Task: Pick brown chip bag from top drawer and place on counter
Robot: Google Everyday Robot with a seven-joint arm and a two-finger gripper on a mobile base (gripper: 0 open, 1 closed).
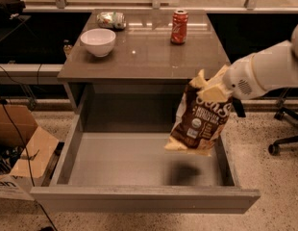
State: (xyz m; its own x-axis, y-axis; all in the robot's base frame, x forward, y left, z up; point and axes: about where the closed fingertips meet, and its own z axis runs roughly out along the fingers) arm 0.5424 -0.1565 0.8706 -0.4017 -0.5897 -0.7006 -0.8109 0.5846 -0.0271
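Observation:
The brown chip bag (199,121) hangs by its top end from my gripper (211,87), lifted above the right part of the open top drawer (130,165). The gripper is shut on the bag's cream upper edge, near the counter's front right corner. My white arm (266,71) reaches in from the right. The drawer floor below holds nothing. The counter (144,52) lies behind and above the drawer.
On the counter stand a white bowl (97,41), a red soda can (179,26) and a green-and-silver can lying on its side. A cardboard box (21,150) sits on the floor at left. An office chair base (286,138) stands at right.

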